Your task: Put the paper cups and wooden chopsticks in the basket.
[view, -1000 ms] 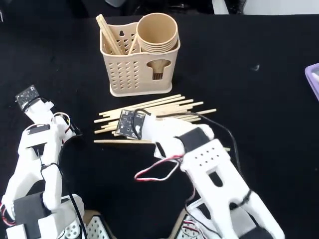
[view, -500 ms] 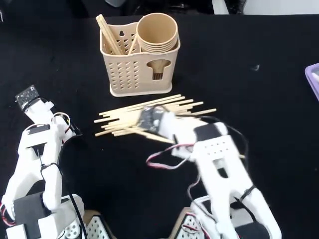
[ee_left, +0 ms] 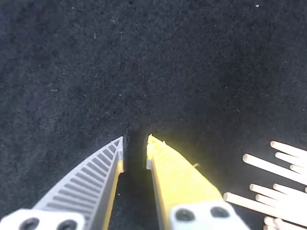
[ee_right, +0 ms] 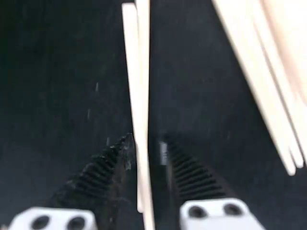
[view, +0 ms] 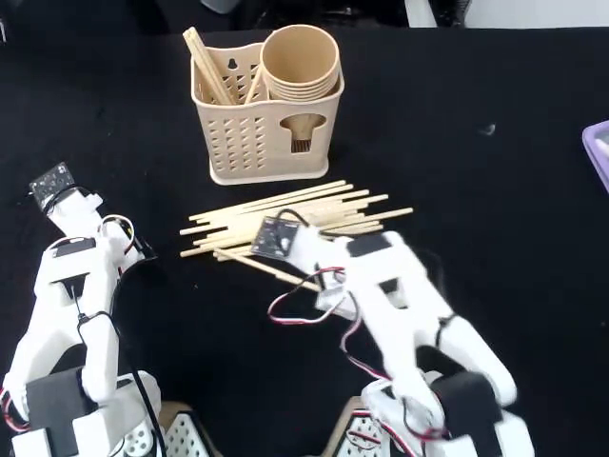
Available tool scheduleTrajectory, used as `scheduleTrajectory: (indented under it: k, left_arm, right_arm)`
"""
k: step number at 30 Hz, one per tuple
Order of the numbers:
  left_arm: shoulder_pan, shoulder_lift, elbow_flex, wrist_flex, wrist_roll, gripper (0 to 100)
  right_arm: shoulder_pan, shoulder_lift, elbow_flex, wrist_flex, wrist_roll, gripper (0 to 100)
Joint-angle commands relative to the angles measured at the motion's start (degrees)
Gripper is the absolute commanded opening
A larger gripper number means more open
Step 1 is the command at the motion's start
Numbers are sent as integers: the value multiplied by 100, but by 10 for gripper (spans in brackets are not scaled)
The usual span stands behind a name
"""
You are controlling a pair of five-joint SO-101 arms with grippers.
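A worktop is covered by a black, felt-like cloth. A pale strip is seen past its far edge, and a lilac object is cut off at the side.

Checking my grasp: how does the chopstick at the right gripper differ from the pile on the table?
The chopstick lies loose between the right gripper's jaws; the pile lies outside them. It slants away from the pile, whose sticks run roughly parallel before the basket. Both are pale wood.

Bare table beside the basket; chopstick pile across its front.
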Motion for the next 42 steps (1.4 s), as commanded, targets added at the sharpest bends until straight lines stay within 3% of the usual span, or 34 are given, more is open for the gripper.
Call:
scheduleTrajectory:
  k: [1, 18, 21, 23, 26, 30, 38, 42]
  left_arm:
    - [-31, -62, -286, 35, 9, 93]
    - [-22, -70, -286, 35, 9, 93]
    - [-22, -70, -277, 35, 9, 93]
    - [-22, -70, -277, 35, 9, 93]
    - [-22, -70, -277, 35, 9, 93]
    - [-40, -70, -277, 35, 9, 93]
    - [-31, -70, -277, 35, 9, 93]
    - [-13, -53, -277, 18, 9, 93]
  right_arm:
    - [-360, 374, -453, -334, -308, 122]
    - [-369, 1200, -901, -308, -527, 119]
    - [-440, 1209, -901, 167, 9, 13]
    - [-501, 1200, -875, 501, 299, 22]
    - [-369, 1051, -954, 659, 141, 11]
    - [-149, 154, -1068, 844, -62, 10]
    - [-158, -3011, -1745, 2277, -431, 10]
    - [-167, -4233, -2352, 2136, -1284, 10]
